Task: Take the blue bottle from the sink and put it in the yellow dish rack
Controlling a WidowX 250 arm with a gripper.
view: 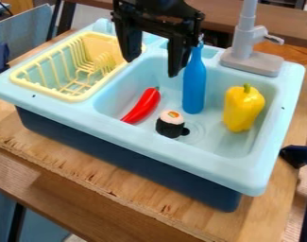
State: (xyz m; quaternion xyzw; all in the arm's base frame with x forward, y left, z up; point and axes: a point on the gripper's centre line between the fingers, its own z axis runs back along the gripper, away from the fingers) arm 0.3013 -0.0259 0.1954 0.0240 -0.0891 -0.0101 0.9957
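Black and wide apart, the two fingers of my gripper (150,68) hang from the top edge of the view over the basin of a light blue toy sink (149,150), with nothing held between them. Nearest is a blue bottle (194,87), neck up in the basin, just beside the right-hand finger as I see it; I cannot tell whether they touch. Left of the bottle, a red chili pepper (143,106) lies slantwise, its green stem end pointing up the view. Below and between these two sits a sushi roll (171,124), black around the side and white on top with an orange centre, beside the drain. A yellow bell pepper (243,108) with a green stem is at the basin's right side. Behind it rises a grey faucet (245,35). A pale yellow dish rack (49,90) fills the left compartment. The dark blue base (117,153) rests on a wooden board (73,163).
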